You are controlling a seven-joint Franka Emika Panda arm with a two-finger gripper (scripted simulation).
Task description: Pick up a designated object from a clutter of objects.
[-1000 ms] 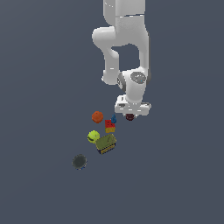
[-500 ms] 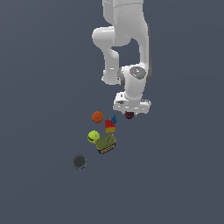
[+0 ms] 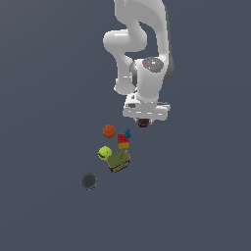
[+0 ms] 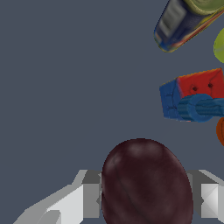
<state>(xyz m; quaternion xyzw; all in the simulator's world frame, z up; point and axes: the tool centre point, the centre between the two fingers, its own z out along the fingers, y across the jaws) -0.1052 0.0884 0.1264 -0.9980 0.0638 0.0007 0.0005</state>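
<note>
The dark maroon ball sits between the fingers of my gripper, just under the white hand and off the floor. In the wrist view the ball fills the space between the two grey fingers. The gripper is shut on it. The rest of the clutter lies to the exterior view's left and below: an orange ball, red-blue-yellow blocks, a yellow-green ball, an olive-green box and a dark grey disc.
In the wrist view the red-blue blocks, the box, an edge of the yellow-green ball and an edge of the orange ball show beyond the held ball. The floor is plain dark grey.
The gripper has risen a little with the maroon ball in it. The other objects have not moved.
</note>
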